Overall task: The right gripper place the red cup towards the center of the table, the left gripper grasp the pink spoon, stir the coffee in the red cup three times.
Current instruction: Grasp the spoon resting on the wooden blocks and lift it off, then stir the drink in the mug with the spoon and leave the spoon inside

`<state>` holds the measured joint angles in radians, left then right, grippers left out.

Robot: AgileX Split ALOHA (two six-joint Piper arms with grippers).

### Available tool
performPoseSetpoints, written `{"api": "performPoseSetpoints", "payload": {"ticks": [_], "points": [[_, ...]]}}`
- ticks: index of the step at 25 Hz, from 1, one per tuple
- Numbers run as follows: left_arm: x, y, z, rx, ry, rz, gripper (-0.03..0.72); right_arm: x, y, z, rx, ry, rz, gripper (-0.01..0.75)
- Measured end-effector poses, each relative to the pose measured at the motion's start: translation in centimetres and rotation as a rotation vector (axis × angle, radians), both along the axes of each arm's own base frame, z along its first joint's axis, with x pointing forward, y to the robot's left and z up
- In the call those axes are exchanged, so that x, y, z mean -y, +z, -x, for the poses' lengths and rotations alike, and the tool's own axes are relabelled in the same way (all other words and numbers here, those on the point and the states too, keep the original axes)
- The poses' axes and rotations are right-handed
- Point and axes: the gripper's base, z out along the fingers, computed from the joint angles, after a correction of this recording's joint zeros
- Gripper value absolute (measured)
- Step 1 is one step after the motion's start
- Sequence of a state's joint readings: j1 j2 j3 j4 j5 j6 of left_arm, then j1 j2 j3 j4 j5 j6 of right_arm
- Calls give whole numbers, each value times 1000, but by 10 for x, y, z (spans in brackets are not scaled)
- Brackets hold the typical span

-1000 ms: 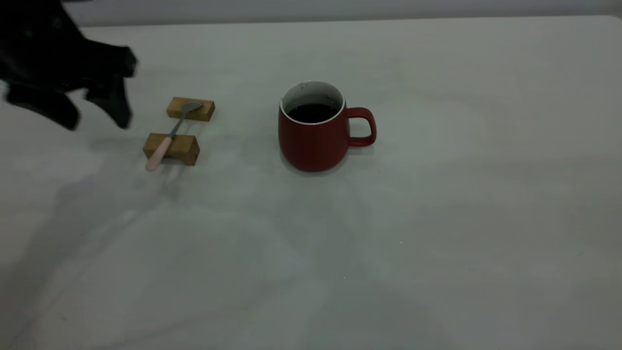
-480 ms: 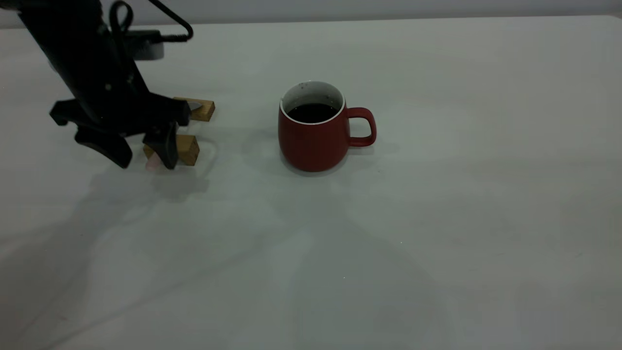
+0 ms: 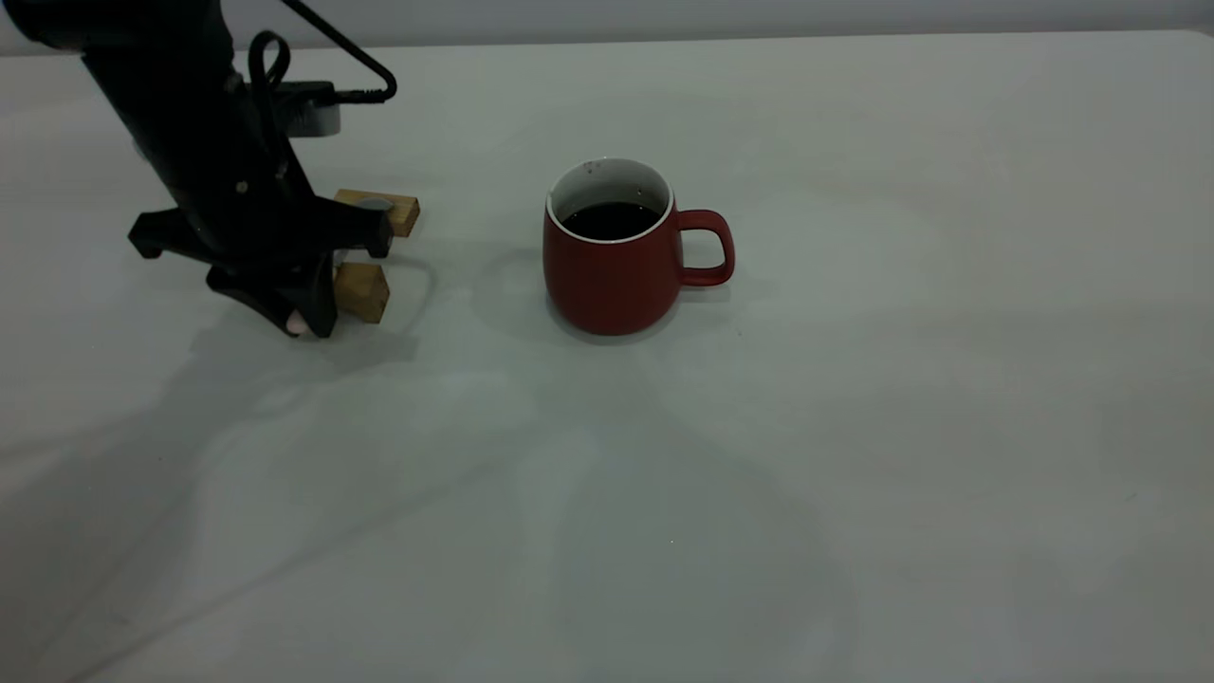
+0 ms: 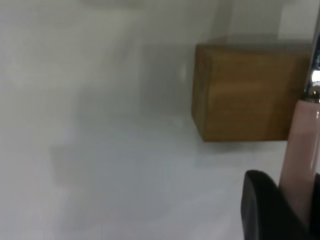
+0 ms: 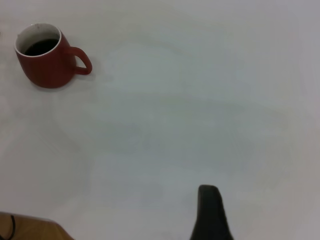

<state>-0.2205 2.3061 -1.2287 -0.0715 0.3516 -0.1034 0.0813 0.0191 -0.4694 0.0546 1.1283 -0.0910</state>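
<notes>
L gripper [image 3: 302, 318] is down at the near wooden block [image 3: 363, 290], on the table [image 3: 854, 398] towards its left side. Its fingers [image 3: 318, 294] stand close together around the pale tip of the pink spoon [image 3: 297, 323], w/ only a narrow gap between them. In the left wrist view the pink handle [image 4: 300, 165] runs right alongside one dark finger [image 4: 265, 210], touching or nearly so; whether the grip is fully closed on it can't be told. The spoon lies across two wooden blocks: handle end by the near block, grey bowl [image 3: 375, 203] on the far block [image 3: 384, 211]. Most of the neck is hidden behind the gripper body. A black cable [image 3: 322, 57] loops above the arm.

Red cup [image 3: 612, 251] stands upright approx mid-table, well apart from the blocks, handle [image 3: 709, 249] pointing to the exterior view's right. Coffee [image 3: 610, 219] sits dark and flat inside, below the white rim.

R gripper isn't seen in the exterior view; the right wrist view shows only one dark finger [image 5: 211, 214] over bare table, far from the cup [image 5: 46, 61], so its opening can't be told
</notes>
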Motion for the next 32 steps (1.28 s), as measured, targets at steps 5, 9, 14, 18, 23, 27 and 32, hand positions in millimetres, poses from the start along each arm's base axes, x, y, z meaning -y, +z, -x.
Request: {"api": "performPoseSetpoints", "payload": {"ticks": [5, 9, 14, 18, 23, 27, 32], "points": [[5, 22, -11, -93, 91, 12, 164, 0, 0, 0, 0, 0, 0, 591], [19, 68, -20, -205, 312, 125, 164, 0, 0, 0, 0, 0, 0, 591], [45, 114, -25, -431, 735, 340, 164, 0, 0, 0, 0, 0, 0, 591], [68, 136, -31, -642, 1002, 582, 164, 0, 0, 0, 0, 0, 0, 591], [85, 157, -35, -841, 1090, 833, 164, 0, 0, 0, 0, 0, 0, 591], [89, 163, -37, -897, 1114, 901, 164, 0, 0, 0, 0, 0, 0, 591], [98, 147, -36, -938, 1126, 880, 164, 0, 0, 0, 0, 0, 0, 591]]}}
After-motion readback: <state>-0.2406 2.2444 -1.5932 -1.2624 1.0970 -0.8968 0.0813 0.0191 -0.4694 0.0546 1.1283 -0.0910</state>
